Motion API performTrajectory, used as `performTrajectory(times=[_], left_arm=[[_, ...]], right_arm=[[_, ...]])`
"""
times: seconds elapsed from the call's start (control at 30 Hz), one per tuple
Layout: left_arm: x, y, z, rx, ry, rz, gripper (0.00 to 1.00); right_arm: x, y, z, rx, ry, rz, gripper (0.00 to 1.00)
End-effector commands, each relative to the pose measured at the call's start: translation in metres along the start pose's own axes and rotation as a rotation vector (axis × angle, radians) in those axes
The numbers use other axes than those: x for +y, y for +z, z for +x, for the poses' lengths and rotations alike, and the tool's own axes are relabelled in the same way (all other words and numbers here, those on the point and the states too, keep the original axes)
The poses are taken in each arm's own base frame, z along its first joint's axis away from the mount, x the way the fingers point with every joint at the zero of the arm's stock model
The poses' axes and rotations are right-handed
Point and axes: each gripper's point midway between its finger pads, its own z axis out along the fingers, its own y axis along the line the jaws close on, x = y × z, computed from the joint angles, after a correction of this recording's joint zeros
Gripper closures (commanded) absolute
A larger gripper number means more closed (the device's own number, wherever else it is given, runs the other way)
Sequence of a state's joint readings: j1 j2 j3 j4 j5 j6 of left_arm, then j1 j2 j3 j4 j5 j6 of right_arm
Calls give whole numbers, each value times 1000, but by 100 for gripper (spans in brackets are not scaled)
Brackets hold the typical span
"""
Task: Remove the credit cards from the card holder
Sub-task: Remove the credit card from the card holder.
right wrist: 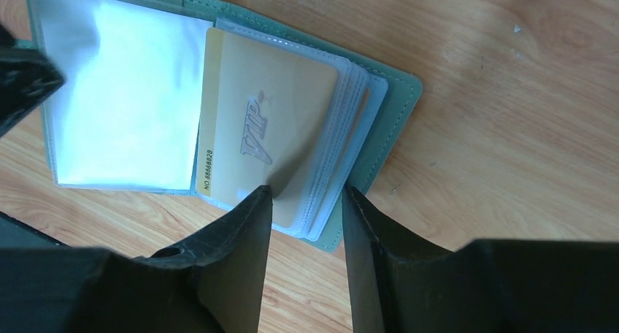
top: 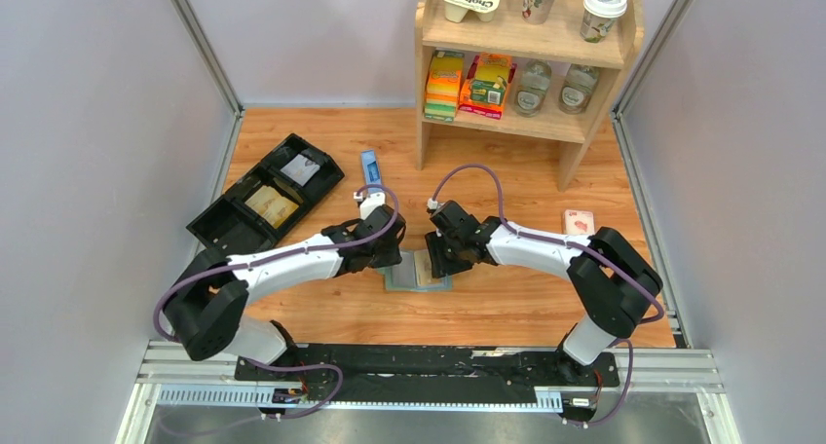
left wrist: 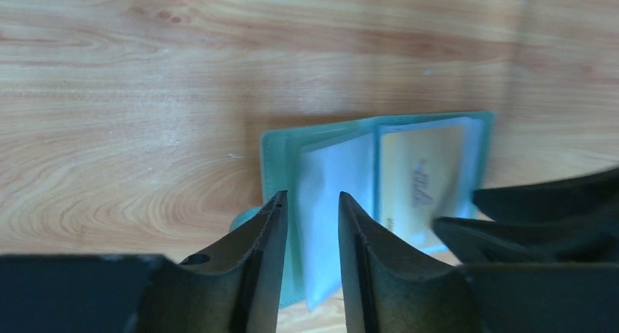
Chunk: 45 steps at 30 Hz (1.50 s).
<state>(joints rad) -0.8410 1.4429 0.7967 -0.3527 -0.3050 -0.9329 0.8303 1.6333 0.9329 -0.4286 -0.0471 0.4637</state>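
**Q:** Right gripper: how is it set?

**A:** Its jaws are seen partly apart at the near edge of the card holder, which lies opened flat on the wooden table. Nothing is pinched. The left gripper is likewise half parted over an empty clear page.

**Q:** How is the credit card expected to handle?

**A:** It is judged thin, stiff and slick inside a soft sleeve. It is best taken by an edge while the holder is pinned. Any cards beneath are hidden, so no count can be made.
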Motion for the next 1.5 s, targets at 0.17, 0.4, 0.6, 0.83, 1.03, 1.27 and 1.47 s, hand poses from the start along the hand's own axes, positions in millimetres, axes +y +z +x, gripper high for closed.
performTrajectory(times=[0.17,0.4,0.6,0.83,1.03,1.27,1.47], left_arm=[[-56,-56,-40,-68,-80,264,58],[-78,-46,-27,5,-122,357,64],[-74,-13,-1,59,-180,352,64],[-44,5,19,63,-211,326,62],[-29,13,28,55,-234,333,58],[-31,12,33,44,-325,439,55],[-34,9,32,38,-322,468,55]], right_arm=[[14,-3,-17,-50,7,-36,57],[16,0,-17,-52,20,-50,59],[14,6,-11,-35,39,-60,60],[12,6,-8,-36,58,-81,61],[13,6,-9,-41,63,-104,62],[23,-7,-23,-83,49,-142,61],[25,-29,-48,-192,32,-151,58]])
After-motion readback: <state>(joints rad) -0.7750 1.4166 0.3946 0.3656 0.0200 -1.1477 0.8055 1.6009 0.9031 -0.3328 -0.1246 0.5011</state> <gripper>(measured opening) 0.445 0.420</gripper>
